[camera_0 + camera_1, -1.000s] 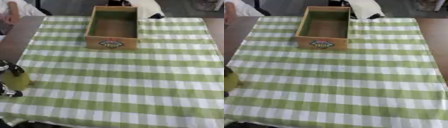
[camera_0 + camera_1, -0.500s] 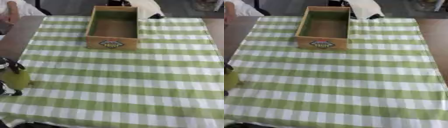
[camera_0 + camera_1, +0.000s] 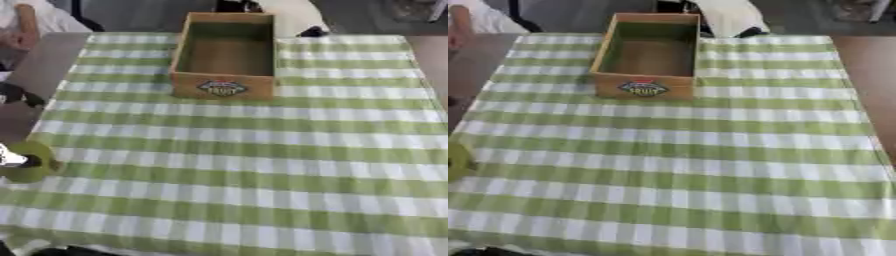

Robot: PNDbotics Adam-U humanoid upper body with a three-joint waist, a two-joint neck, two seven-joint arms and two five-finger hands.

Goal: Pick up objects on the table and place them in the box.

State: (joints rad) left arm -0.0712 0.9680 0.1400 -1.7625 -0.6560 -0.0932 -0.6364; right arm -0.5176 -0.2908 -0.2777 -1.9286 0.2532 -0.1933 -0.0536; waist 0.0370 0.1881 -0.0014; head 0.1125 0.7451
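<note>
Left hand (image 3: 12, 159), grip unclear, meets a yellow-green object (image 3: 33, 162) at the checked cloth's (image 3: 262, 165) edge, well apart from the box (image 3: 225, 55).

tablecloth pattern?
Green and white check on the tablecloth, clearest in the right eye view.

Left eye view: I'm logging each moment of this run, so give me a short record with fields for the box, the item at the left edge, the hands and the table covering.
box: wooden box, open top, nothing visible inside, label on its near wall, standing at the far middle of the cloth
item: yellow-green object at the left edge of the cloth, far from the box
left hand: left hand partly visible, on the object; fingers not readable
right hand: not in view
covering: green and white checked cloth
</note>
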